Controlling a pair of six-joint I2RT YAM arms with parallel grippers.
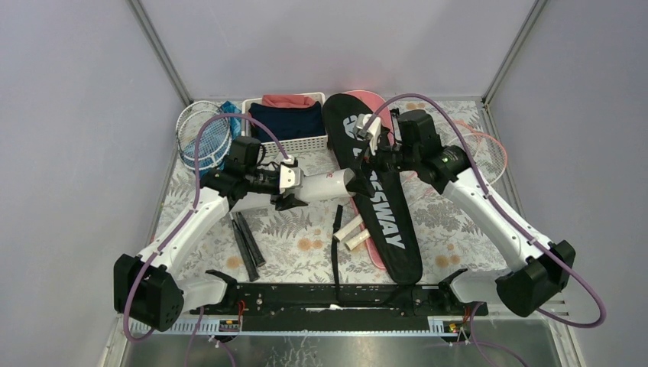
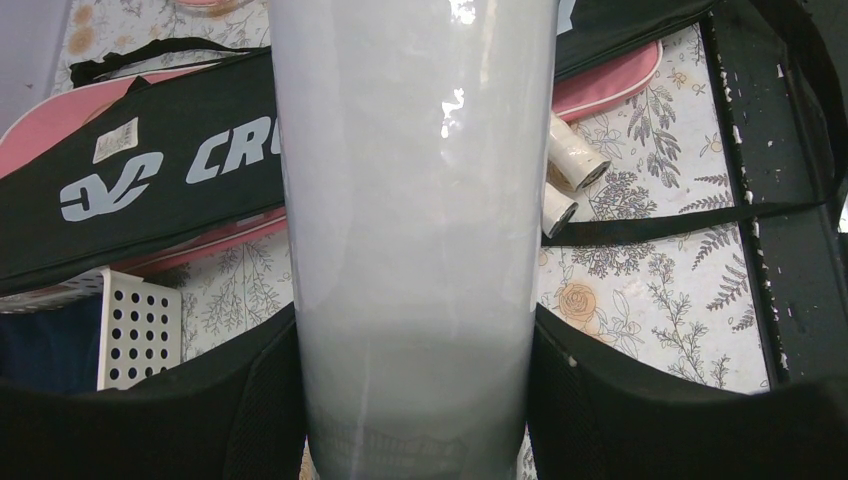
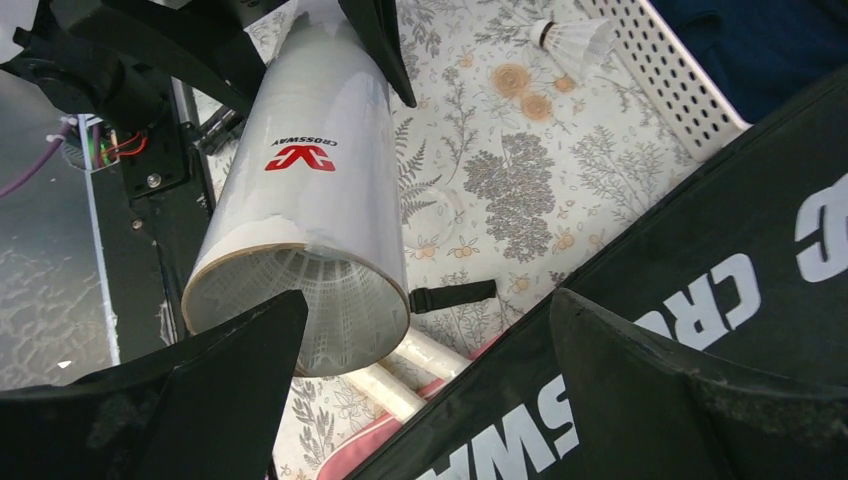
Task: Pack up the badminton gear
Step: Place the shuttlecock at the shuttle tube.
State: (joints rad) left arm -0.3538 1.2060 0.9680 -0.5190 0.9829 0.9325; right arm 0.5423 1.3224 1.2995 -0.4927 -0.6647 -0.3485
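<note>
The white shuttlecock tube filled the left wrist view, and the left gripper was clamped on it, a finger pressed against each side. The tube was held off the table just left of the black CROSSWAY bag, with its open mouth turned toward the bag and close to the bag's left edge. Stacked shuttlecocks showed inside the mouth.

The right gripper hovered over the bag's wide head end with its jaws spread wide and nothing between them. A pink bag lay under the black one. Two white racket handles poked out at the black bag's left edge, and one loose shuttlecock lay further left of the bag, beside the white basket.

The step in hand looked like bringing the right gripper to the tube's mouth. The next move probably called for the free gripper to close in on the tube's open mouth. The left arm would meanwhile have to keep the tube level so nothing slid out.
</note>
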